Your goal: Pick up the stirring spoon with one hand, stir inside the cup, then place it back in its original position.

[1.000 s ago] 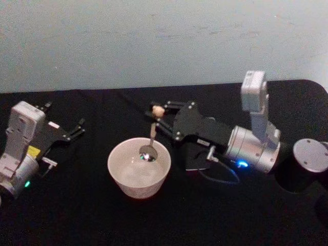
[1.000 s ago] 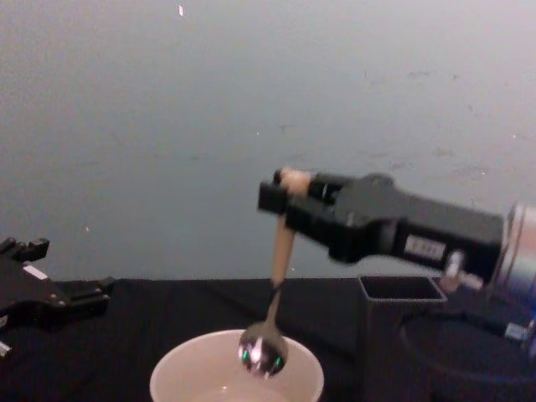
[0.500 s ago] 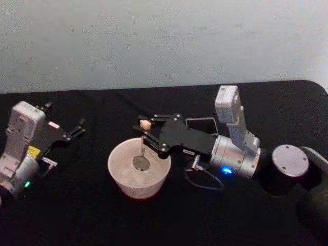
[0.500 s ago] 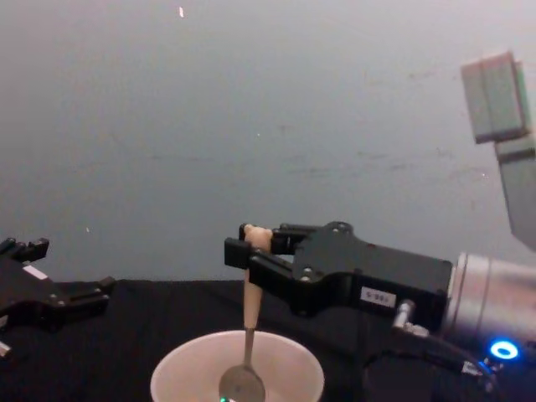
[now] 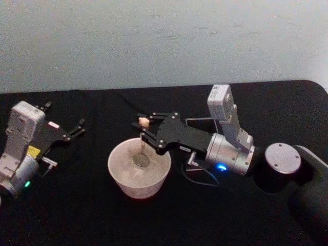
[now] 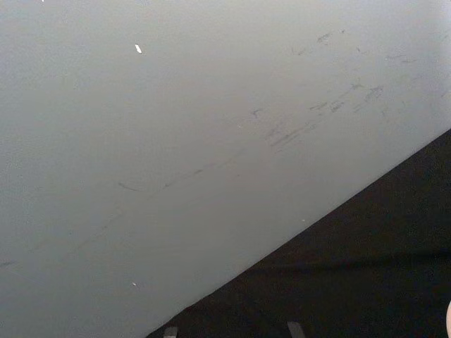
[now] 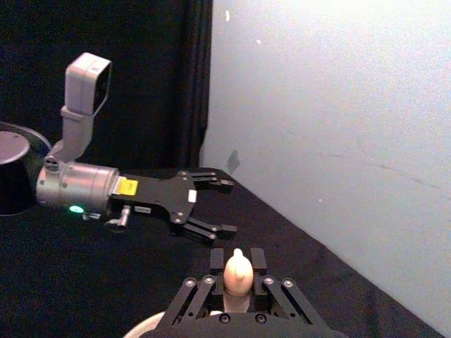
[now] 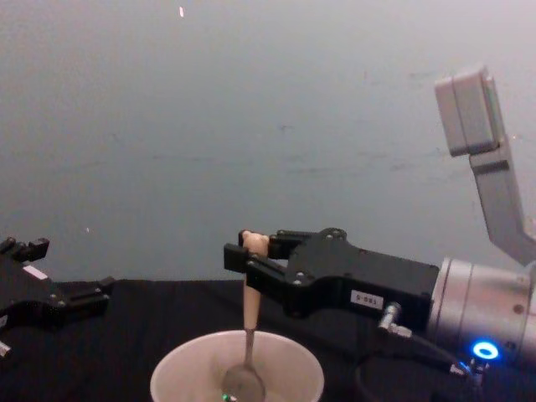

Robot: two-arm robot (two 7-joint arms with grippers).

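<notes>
Mid-stir, right arm working.
Black tabletop (image 5: 77, 210); right gripper (image 5: 145, 127) above the cup (image 5: 123, 184), fingers pinching the stirring spoon (image 8: 249, 306) near its bear head, bowl low inside. Best stirred in small circles, stem off the rim. Parked at left: left gripper (image 5: 76, 130), fingers spread. Head view adds the holder (image 5: 200, 119) behind; chest view gives spoon depth.

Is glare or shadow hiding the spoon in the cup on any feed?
Head view: no glare; the stirring spoon stands out dark against the pale cup, but the dark holder nearly merges with the black table. Chest view: a small green glint by the spoon's bowl, and the handle shows plainly in the right tool.
</notes>
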